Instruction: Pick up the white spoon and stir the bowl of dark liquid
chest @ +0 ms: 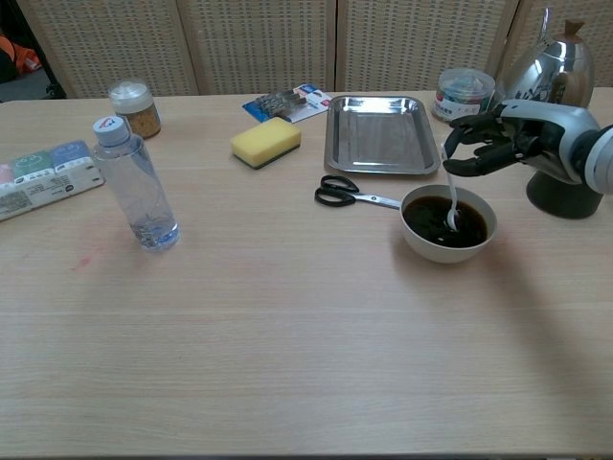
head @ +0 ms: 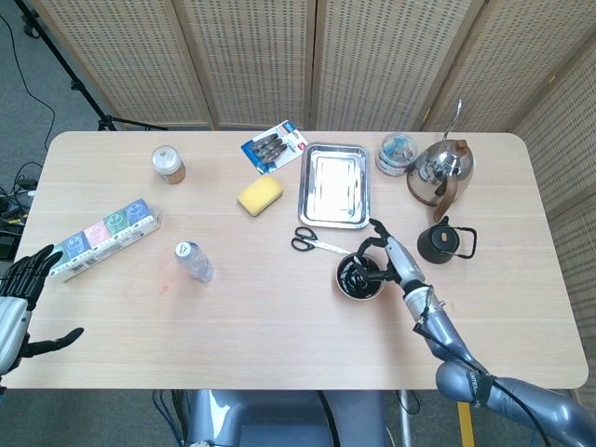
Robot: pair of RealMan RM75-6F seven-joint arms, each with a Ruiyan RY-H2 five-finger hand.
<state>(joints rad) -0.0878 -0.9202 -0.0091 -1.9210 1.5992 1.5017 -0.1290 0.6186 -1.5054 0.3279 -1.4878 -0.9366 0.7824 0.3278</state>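
Chest view: white spoon (chest: 449, 196) is being pinched by right hand (chest: 498, 142), tip dipped in bowl (chest: 447, 225) at scissors' (chest: 352, 194) 3 o'clock | step: stirring | next: circling sweeps being called for, kept inside rim | left hand (head: 23, 298) is being held wide, empty

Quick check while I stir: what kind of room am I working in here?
Probably a lab or test setup, not a real kitchen: folding screens wall off the table, a tripod leg stands behind, and cables lie on the floor.

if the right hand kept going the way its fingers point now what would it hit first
The right hand holds the white spoon over the bowl, fingers pointing toward the robot's left. Going straight on, it would probably cross the near edge of the steel tray first, though depth is unclear.
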